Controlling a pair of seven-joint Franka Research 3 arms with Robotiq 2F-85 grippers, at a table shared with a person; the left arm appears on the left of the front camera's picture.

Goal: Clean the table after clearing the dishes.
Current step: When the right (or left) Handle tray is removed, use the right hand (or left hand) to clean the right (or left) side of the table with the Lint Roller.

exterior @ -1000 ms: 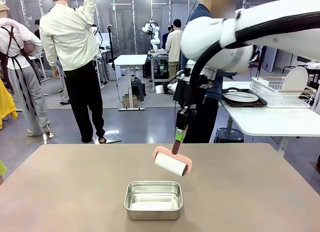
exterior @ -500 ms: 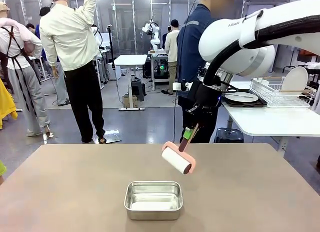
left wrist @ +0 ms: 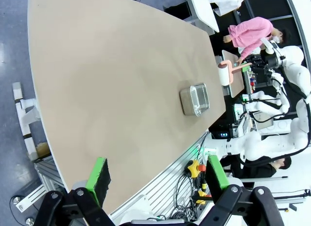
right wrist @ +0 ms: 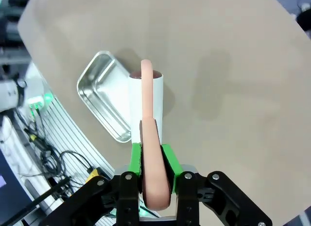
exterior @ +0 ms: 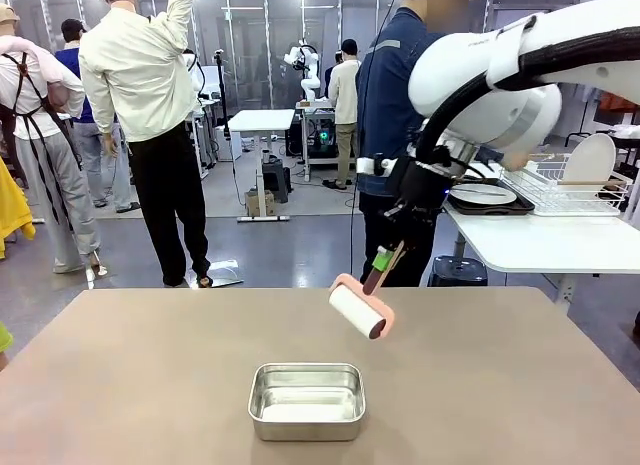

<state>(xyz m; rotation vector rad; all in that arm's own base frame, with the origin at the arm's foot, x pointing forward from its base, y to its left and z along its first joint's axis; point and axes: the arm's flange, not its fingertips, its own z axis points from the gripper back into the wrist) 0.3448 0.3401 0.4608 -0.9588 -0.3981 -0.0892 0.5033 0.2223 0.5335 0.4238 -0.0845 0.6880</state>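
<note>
Nearest us, the left fingers (left wrist: 98,175) hang spread wide with nothing between them, up high on the near side of the table (exterior: 150,385), out of play for now. On the top itself there's just the steel pan (exterior: 306,400), close to the middle of the near edge, empty as far as I can tell.

Just beyond it, here's the action: the lint roller (exterior: 358,312), a white roll in a pink frame. Its handle is clamped tight in the right fingers (exterior: 383,258), a green pad pressed on either side. And it's moved! Over the last second the arm has swung it toward the right edge and a touch away from the pan, the handle tipping from near upright to a slant. It looks to be hovering: its shadow lies apart from it in the right wrist view, so no rolling contact yet, by my read.

Farther back, off the table altogether, a white plate on a dark tray (exterior: 485,195) rests on the white side table (exterior: 540,247), beyond the far-right corner. So the clearing looks done and the cleaning is opening; the roller has to come down flat onto the taupe top for a first pass.
</note>
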